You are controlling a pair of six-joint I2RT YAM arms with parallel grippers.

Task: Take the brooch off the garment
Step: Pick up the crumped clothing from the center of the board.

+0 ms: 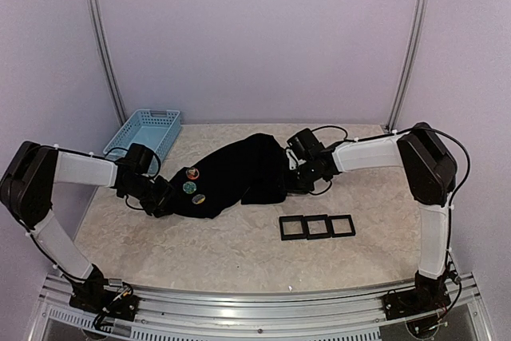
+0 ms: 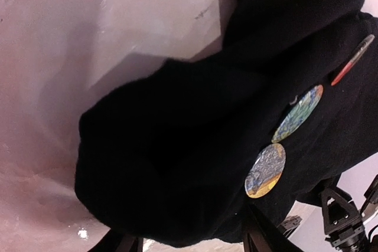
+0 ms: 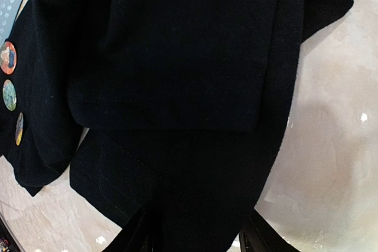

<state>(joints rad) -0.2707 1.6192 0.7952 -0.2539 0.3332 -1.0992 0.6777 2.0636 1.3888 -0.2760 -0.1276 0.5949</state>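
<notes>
1. The garment is lying crumpled across the worktop.
2. A red brooch, a green brooch and a yellow-edged brooch are sitting in a row on the garment's left end.
3. The left fingers are standing apart around the garment's left edge, just beside the yellow-edged brooch. They are not yet squeezing the fabric.
4. The right fingers are straddling the garment's right hem, well apart from all three pins. They are not yet gripping it either.
</notes>
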